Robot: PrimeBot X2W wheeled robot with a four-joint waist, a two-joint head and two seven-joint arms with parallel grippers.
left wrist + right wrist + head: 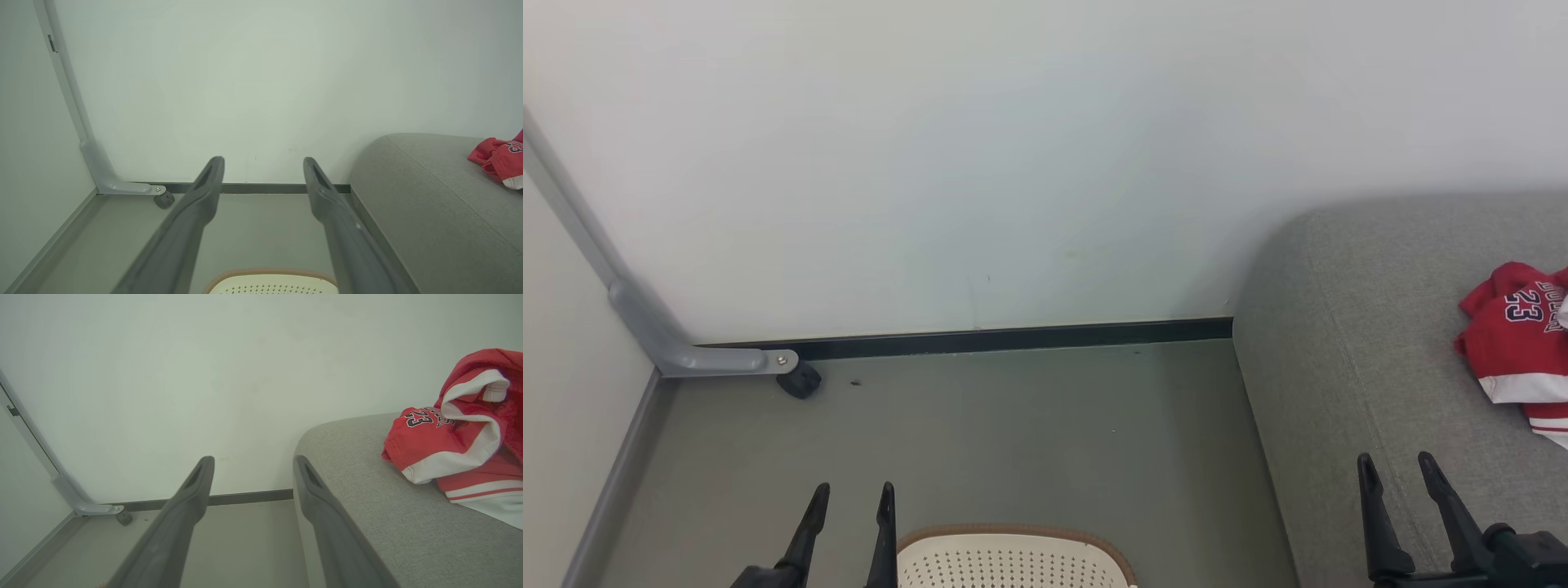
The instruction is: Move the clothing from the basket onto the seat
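The clothing [1517, 347] lies in a crumpled red heap on the seat [1347, 351], far over to the right. The dark "23" faces up and white-striped hems are folded over one another. The seat's rounded grey corner stands against the white wall [980, 147].

On the floor [1013, 433] to the left of the seat stands the basket [1013, 535]. I can see just its far brown rim and a patch of cream perforated plastic.

The left gripper [855, 488] hangs just left of that rim, over the bare floor. Its two dark fingers are spread apart with nothing between them. The right gripper [1395, 459] hovers above the near part of the seat, its fingers likewise parted and holding nothing, well short of the clothing.

In the far left corner a grey metal leg [698, 355] ends in a small black castor [800, 381], just in front of the dark skirting [1013, 336].
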